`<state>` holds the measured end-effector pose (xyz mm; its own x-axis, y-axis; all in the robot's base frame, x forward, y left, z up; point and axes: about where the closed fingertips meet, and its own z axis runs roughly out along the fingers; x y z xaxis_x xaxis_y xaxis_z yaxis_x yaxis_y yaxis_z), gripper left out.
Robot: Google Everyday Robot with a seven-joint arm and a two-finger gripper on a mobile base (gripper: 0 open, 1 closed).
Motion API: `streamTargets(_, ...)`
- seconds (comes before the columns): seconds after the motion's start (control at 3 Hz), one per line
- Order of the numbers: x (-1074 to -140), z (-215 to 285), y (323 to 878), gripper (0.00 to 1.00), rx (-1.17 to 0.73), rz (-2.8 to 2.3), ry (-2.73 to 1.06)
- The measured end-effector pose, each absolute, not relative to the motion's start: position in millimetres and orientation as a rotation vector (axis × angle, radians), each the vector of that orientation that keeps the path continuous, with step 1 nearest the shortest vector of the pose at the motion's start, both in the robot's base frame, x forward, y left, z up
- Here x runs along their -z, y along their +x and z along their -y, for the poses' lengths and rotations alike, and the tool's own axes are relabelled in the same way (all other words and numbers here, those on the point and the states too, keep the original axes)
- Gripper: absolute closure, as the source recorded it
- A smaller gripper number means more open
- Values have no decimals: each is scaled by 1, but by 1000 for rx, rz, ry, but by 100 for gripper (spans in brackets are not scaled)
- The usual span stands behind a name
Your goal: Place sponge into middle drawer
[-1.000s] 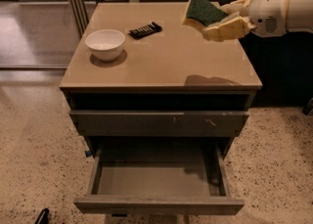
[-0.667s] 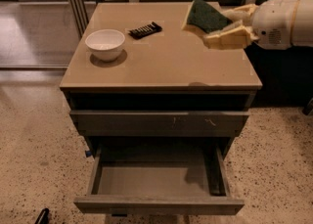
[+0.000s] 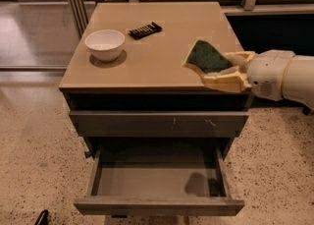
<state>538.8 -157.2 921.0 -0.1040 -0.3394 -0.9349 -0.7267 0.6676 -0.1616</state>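
The sponge (image 3: 207, 56) is pinched in the gripper (image 3: 218, 69), dark green face up and tilted, a strip of yellow foam showing along its lower edge. It sits over the table (image 3: 162, 67) near the right edge, toward the front right corner. The claw is closed on the sponge's right side, one pale finger above and one below, and the white arm (image 3: 282, 74) reaches in from past the table's right edge. Below the front edge the drawer (image 3: 157, 205) is pulled wide open, its grey floor bare except for a dark shadow at the right. Above it a scratched drawer (image 3: 147, 121) is shut. A white bowl (image 3: 105, 44) stands near the left edge. A black ribbed bar (image 3: 145, 30) lies behind it, toward the back edge.
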Motion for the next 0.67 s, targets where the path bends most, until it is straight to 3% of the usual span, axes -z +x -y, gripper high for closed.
streamTargets(0.67,-879,152,528,100,-435,-1774,-834)
